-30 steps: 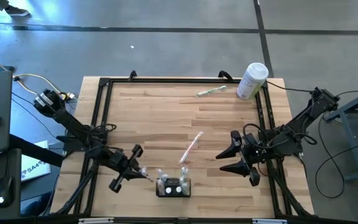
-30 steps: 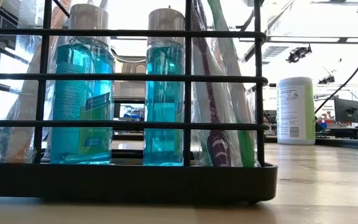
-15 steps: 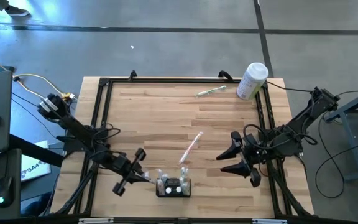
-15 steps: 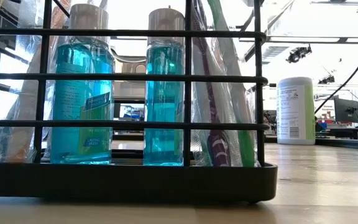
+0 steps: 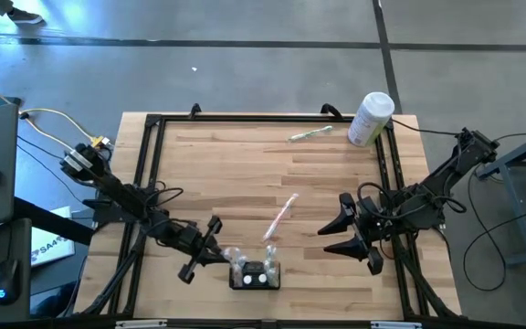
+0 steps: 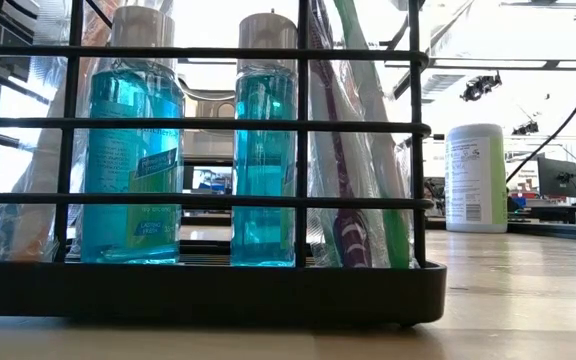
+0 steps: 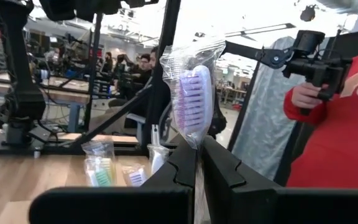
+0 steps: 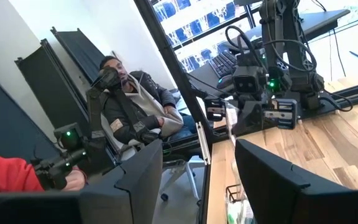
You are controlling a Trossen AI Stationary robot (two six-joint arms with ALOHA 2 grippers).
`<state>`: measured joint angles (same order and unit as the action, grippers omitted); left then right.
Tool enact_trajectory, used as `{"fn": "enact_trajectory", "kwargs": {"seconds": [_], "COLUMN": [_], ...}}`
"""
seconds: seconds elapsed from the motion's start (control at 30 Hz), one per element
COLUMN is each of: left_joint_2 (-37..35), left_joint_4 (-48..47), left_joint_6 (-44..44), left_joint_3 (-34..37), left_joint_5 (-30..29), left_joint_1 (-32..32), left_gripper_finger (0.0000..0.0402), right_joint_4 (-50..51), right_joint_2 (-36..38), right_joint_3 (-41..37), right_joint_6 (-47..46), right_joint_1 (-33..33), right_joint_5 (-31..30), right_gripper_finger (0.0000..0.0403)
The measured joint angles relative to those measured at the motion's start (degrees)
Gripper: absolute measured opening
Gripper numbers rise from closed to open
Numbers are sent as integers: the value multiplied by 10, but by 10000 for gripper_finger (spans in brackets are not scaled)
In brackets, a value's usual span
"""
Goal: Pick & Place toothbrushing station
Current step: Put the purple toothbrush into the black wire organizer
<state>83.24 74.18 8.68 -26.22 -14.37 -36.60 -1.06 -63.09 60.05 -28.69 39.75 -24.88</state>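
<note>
Gripping a wrapped toothbrush (image 7: pixel 193 99), our left claw (image 5: pixel 219 255) was clamped tight on it, just beside the toothbrushing station (image 5: pixel 255 274). That small black rack sat near the table's (image 5: pixel 208 174) front edge, about the middle. Our left arm reached high across the table from the left side, its tip close to the rack as seen from above. Our right claw (image 5: pixel 344 230) hung over the right part of the table with its fingers spread apart and nothing between them.

Lots of bare wood lay behind the rack. One wrapped toothbrush (image 5: pixel 281 216) lay loose between the two claws. Another toothbrush (image 5: pixel 310 134) lay near the far edge, next to a tall white tub (image 5: pixel 371 118) in the far right corner.

From table height we saw inside the rack: two bottles of blue mouthwash (image 6: pixel 133 160) stood upright, with wrapped brushes (image 6: pixel 353 170) leaning beside them. From above, these were too small to tell. Our left wrist camera showed the purple bristles standing up between our fingers (image 7: pixel 182 168), and a person in red (image 7: pixel 347 124) holding a black handle.
</note>
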Motion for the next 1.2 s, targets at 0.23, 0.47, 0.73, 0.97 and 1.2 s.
{"fn": "enact_trajectory", "kwargs": {"seconds": [0.23,0.47,0.73,0.97,1.2], "left_joint_2": [3,3,3,3,22], "left_joint_4": [-8,-11,-19,-23,-6], "left_joint_6": [10,13,21,18,12], "left_joint_3": [0,0,0,0,0], "left_joint_5": [5,5,5,5,4], "left_joint_1": [-2,-2,-2,-2,-2], "left_gripper_finger": [3,3,3,3,3], "right_joint_4": [0,0,2,4,4], "right_joint_2": [0,0,0,0,0], "right_joint_3": [0,0,0,0,0], "right_joint_6": [-2,-1,2,2,2], "right_joint_1": [0,0,0,0,0], "right_joint_5": [0,11,12,15,15], "right_gripper_finger": [195,195,195,195,195]}}
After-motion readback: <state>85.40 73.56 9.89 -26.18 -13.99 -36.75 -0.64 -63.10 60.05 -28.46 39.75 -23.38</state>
